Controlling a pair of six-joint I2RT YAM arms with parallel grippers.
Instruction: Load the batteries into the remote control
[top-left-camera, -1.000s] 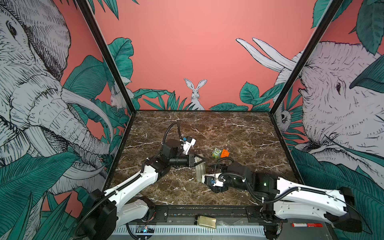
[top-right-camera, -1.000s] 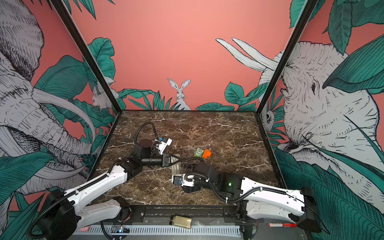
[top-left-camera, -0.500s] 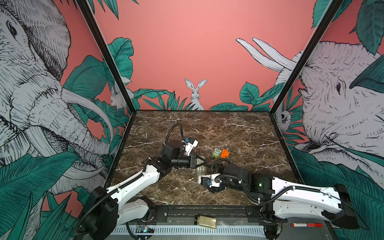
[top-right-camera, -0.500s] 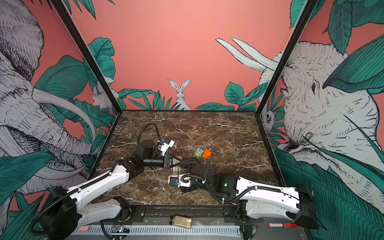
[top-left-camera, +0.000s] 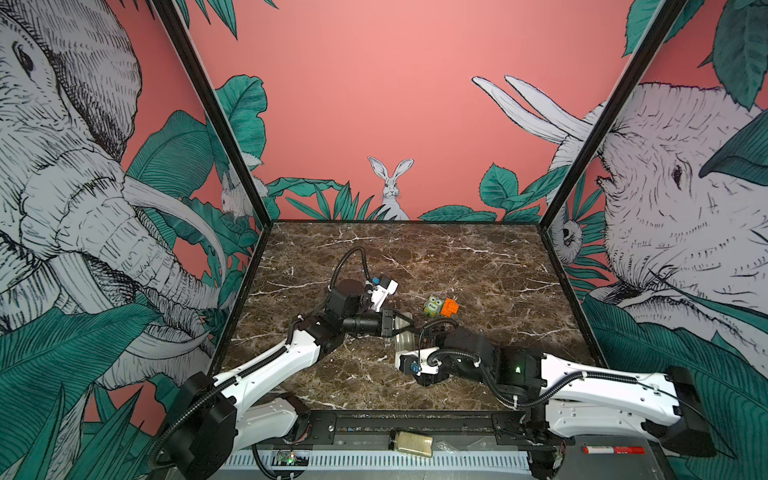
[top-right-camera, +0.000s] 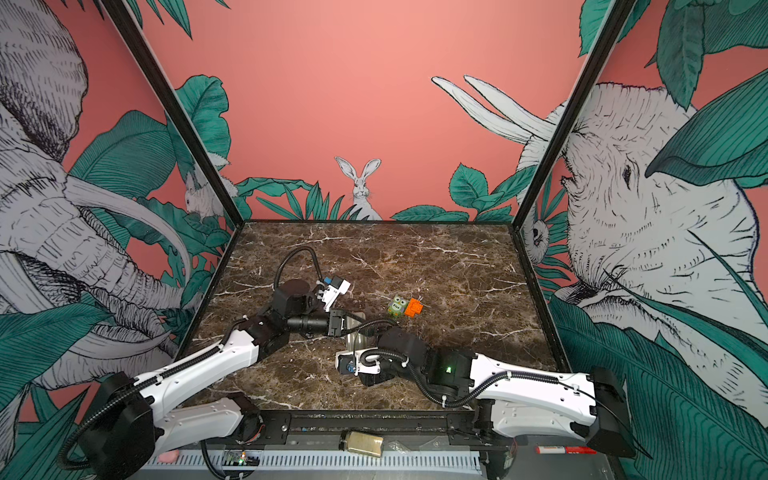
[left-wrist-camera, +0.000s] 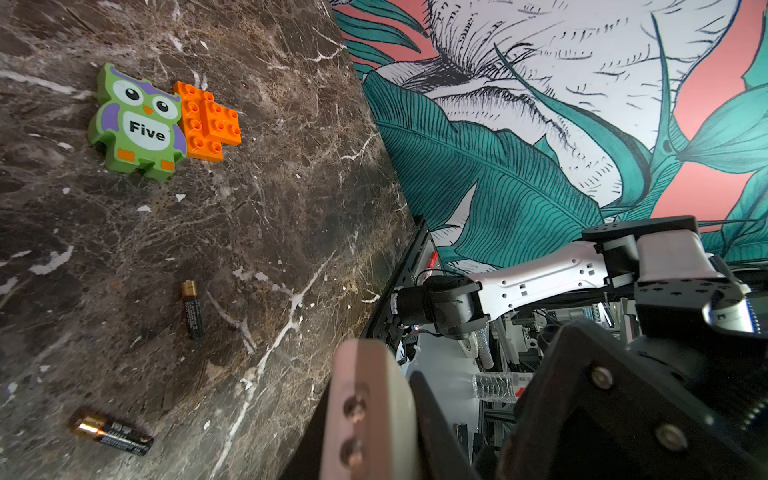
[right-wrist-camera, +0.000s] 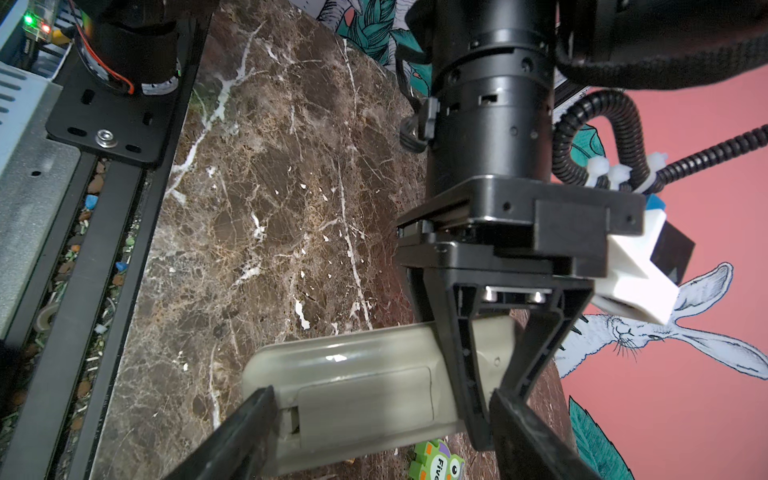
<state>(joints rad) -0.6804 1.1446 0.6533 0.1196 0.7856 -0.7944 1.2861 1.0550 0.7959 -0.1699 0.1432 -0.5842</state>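
The remote control (right-wrist-camera: 357, 395) is a pale handset held above the marble, its plain back facing the right wrist camera. Its battery cover (right-wrist-camera: 365, 403) sits slid slightly aside, with a thin gap at one end. My left gripper (top-left-camera: 405, 328) is shut on the remote's other end; the remote (top-left-camera: 404, 343) shows as a pale slab in both top views. My right gripper (right-wrist-camera: 380, 395) stands open, its fingers straddling the cover end, one finger (right-wrist-camera: 232, 436) against the remote's tip. Two batteries (left-wrist-camera: 192, 309) (left-wrist-camera: 111, 432) lie loose on the marble in the left wrist view.
A green owl piece (top-left-camera: 433, 305) marked "Five" and an orange brick (top-left-camera: 450, 306) lie together just behind the grippers. A yellowish jar (top-left-camera: 411, 440) and a red marker (top-left-camera: 611, 449) rest beyond the front rail. Printed walls enclose the table on three sides.
The right arm has slid left and closed in on the remote, its jaws a little wider. The left gripper has brought the remote slightly to the right, toward the right arm.
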